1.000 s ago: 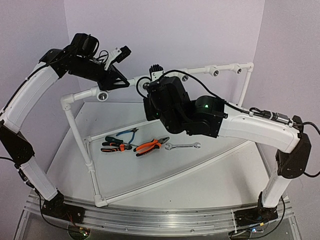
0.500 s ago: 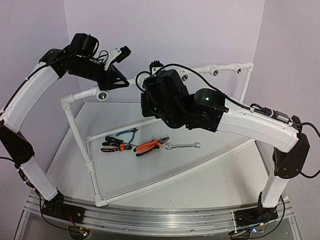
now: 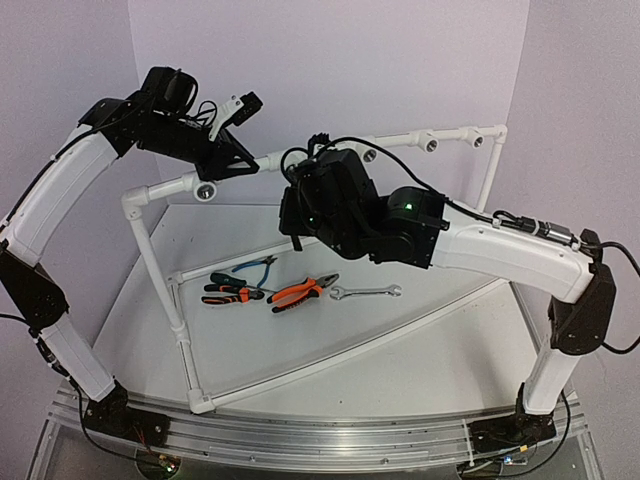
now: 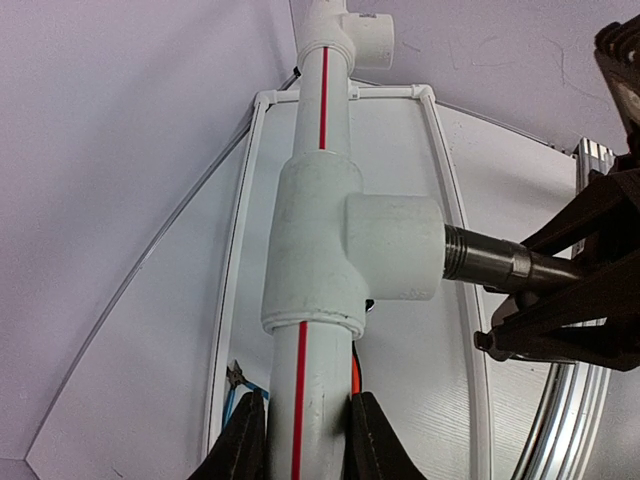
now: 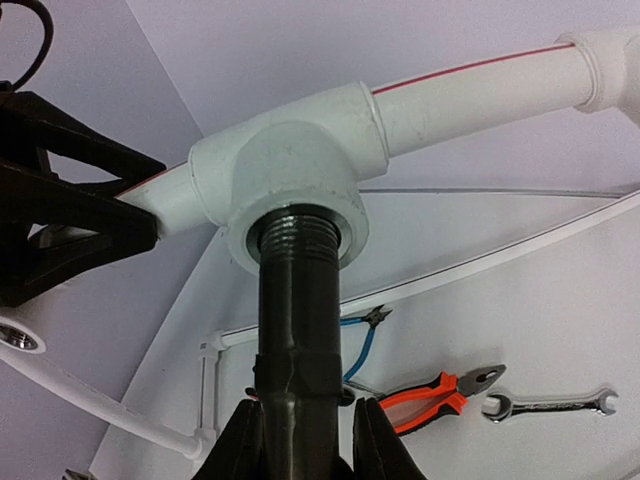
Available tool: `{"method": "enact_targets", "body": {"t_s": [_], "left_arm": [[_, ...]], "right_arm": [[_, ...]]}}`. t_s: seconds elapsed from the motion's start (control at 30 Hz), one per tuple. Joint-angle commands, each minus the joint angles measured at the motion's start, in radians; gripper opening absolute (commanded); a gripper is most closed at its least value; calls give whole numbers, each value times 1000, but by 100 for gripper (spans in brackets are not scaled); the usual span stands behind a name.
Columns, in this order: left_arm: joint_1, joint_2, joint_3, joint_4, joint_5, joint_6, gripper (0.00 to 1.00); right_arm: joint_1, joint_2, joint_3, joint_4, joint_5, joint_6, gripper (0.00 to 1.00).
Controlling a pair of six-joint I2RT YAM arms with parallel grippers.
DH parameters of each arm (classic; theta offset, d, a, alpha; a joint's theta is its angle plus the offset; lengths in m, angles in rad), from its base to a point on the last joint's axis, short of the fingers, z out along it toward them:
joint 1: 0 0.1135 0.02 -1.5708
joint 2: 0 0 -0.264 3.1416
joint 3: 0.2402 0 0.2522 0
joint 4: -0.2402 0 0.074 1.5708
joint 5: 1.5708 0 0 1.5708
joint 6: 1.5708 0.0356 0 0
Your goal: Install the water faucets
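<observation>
The dark metal faucet [image 5: 300,330] stands with its threaded end in the white tee fitting [image 5: 290,165] of the raised white pipe. My right gripper [image 5: 300,440] is shut on the faucet's body, one finger on each side. In the left wrist view the faucet [image 4: 490,260] sticks out of the tee's [image 4: 350,245] side opening. My left gripper [image 4: 300,440] is shut on the white pipe [image 4: 310,400] with the red stripe, just below the tee. In the top view the left gripper [image 3: 235,160] and the right gripper [image 3: 300,175] meet at the pipe frame's upper rail.
A white pipe frame [image 3: 160,270] stands on the table. Under it lie blue-handled cutters [image 3: 255,267], black-and-orange pliers [image 3: 225,292], orange pliers [image 3: 300,292] and a silver wrench [image 3: 365,292]. More open tees [image 3: 430,143] sit along the rail to the right.
The right arm has barely shifted, but its wrist has turned. The left arm has not moved.
</observation>
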State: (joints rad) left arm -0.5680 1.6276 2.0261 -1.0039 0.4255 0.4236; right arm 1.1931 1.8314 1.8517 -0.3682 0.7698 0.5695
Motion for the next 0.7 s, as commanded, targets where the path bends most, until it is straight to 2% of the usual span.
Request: {"method": "enact_targets", "body": {"t_s": [0.0,0.2,0.67], "left_arm": [[-40,-43,-13,-4,74,-67,0],[-41,-44,-13,-5,75,-60,0],[-43,-49,-20,-6,68,-51,0]], "right_arm": [[-89,-65,-2,251,-89,135,0],[-119,-92,-3,271,-129,193,0],[-120,-137,38,249,-73,45,0]]}}
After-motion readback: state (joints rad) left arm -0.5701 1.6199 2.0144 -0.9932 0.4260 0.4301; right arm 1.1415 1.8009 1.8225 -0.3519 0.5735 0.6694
